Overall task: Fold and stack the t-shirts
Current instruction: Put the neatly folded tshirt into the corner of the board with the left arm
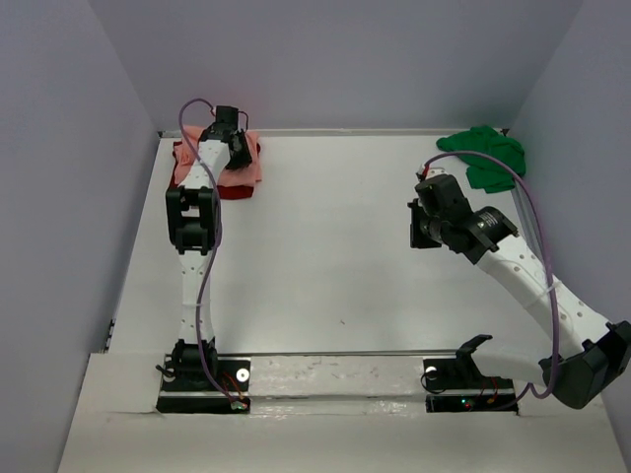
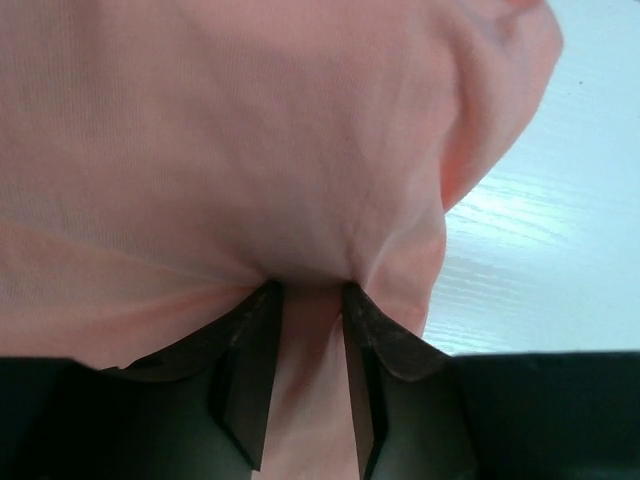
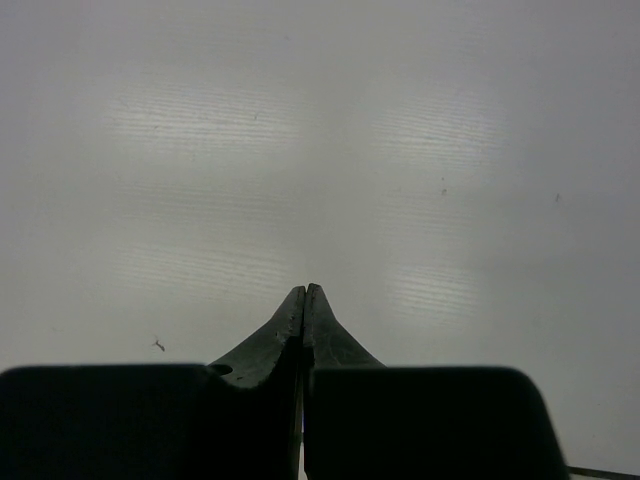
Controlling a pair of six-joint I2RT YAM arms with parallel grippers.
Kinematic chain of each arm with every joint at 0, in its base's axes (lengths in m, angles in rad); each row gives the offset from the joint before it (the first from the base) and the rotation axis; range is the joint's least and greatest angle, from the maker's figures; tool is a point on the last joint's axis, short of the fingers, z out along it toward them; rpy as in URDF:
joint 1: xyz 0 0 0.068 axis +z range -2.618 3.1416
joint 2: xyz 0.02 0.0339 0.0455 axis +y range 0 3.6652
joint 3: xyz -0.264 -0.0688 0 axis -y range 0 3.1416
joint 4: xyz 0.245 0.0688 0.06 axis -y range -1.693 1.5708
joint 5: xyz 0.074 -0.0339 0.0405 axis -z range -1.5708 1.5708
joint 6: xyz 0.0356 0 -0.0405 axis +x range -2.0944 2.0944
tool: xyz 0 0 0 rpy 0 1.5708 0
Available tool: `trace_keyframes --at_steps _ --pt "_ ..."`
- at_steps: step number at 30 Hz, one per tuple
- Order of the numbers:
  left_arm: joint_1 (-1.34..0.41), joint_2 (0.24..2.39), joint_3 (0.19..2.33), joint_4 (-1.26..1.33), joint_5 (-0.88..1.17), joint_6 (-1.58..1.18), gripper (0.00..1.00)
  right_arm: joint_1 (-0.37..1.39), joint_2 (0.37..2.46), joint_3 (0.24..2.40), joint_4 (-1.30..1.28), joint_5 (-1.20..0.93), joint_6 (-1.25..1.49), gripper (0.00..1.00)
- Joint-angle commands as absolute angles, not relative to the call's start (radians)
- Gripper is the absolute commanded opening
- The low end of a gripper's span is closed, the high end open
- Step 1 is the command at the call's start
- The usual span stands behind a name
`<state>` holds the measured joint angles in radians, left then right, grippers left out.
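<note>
Because the salmon-pink t-shirt (image 2: 220,140) is thin, limp cloth, it should weigh almost nothing, sag wherever it is unsupported and slide over itself, so a pinch at a hem, shoulder seam or folded edge looks wiser than a grab at the loose middle. It lies bunched at the far-left corner of the bench (image 1: 335,246), on top of the dark red t-shirt (image 1: 235,191), whose edge shows at the near side. The left hand (image 2: 310,290) sits right on it: its fingers (image 2: 250,340) stand parted, with a pucker of pink cloth lying in the gap rather than squeezed flat. The bright green t-shirt (image 1: 488,158) is a crumpled heap at the far-right corner, well apart and not yet folded. The right hand (image 3: 305,290) hangs over bare bench near it, closed tight on nothing. No label, brand or writing can be read on any shirt.
</note>
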<state>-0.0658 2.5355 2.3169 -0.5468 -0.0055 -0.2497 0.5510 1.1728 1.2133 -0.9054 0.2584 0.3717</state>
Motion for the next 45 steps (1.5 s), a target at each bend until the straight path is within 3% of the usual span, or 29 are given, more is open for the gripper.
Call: trace_keyframes --at_steps 1,12,19,21,22,24,25,45 --pt "-0.067 2.37 2.2 -0.493 -0.077 -0.265 0.48 0.558 1.16 1.198 -0.861 0.244 0.383 0.0" --pt "-0.067 2.155 2.137 -0.397 -0.173 -0.272 0.52 0.558 1.181 1.174 -0.838 0.222 0.38 0.0" --pt "-0.055 2.174 2.212 -0.446 -0.192 -0.247 0.55 0.558 1.16 1.181 -0.841 0.218 0.38 0.0" --pt "-0.048 2.21 2.24 -0.471 -0.186 -0.247 0.51 0.558 1.146 1.196 -0.847 0.227 0.379 0.0" --pt "-0.037 2.217 2.252 -0.48 -0.177 -0.248 0.4 0.558 1.143 1.2 -0.854 0.232 0.377 0.0" --pt "-0.025 2.233 2.26 -0.492 -0.172 -0.261 0.08 0.558 1.138 1.204 -0.865 0.241 0.376 0.0" --pt "-0.011 2.238 2.26 -0.495 -0.167 -0.27 0.0 0.558 1.134 1.206 -0.877 0.248 0.377 0.0" --pt "0.16 2.451 2.364 -0.518 -0.083 -0.247 0.0 0.558 1.149 1.236 -0.913 0.262 0.383 0.0"
